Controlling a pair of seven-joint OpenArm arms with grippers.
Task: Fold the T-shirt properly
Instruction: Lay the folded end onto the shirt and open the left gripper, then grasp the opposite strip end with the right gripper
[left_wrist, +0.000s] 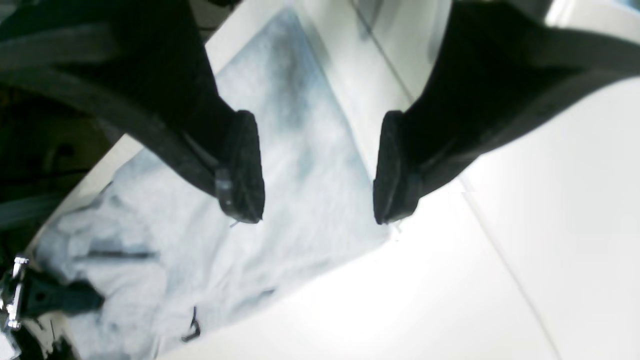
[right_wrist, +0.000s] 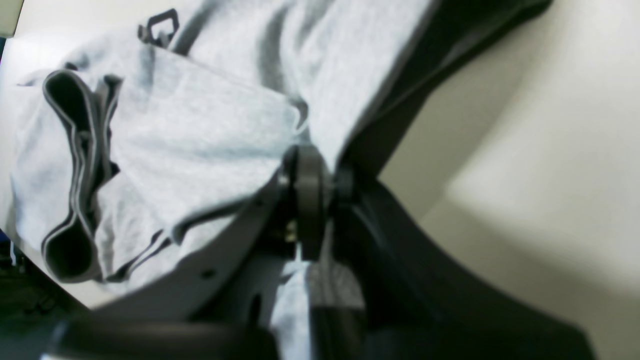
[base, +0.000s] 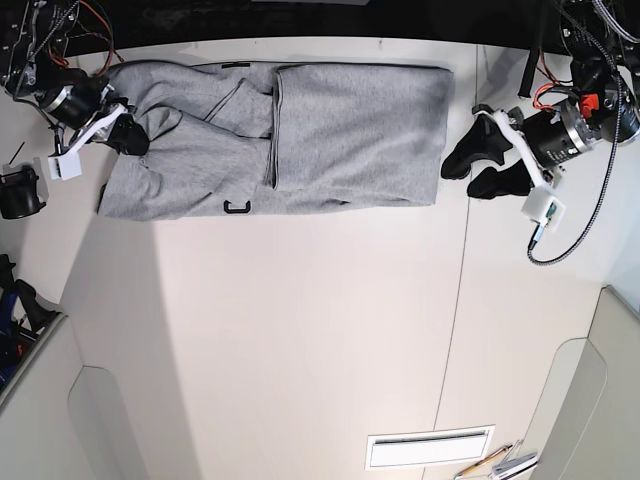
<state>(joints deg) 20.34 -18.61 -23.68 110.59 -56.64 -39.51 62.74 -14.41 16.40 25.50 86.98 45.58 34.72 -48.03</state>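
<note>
Grey T-shirt (base: 300, 135) pinched by right end effector (right_wrist: 312, 200); left end effector (base: 470, 168) just beside, agape

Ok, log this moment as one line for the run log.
left gripper: open, off shirt's edge | right gripper: shut on shirt | shirt: partly folded, far table edge

No legible text, label, brand, number or sign is shown in any view; only a black fragment of a mark is seen on the T-shirt (base: 290, 135), unreadable.
</note>
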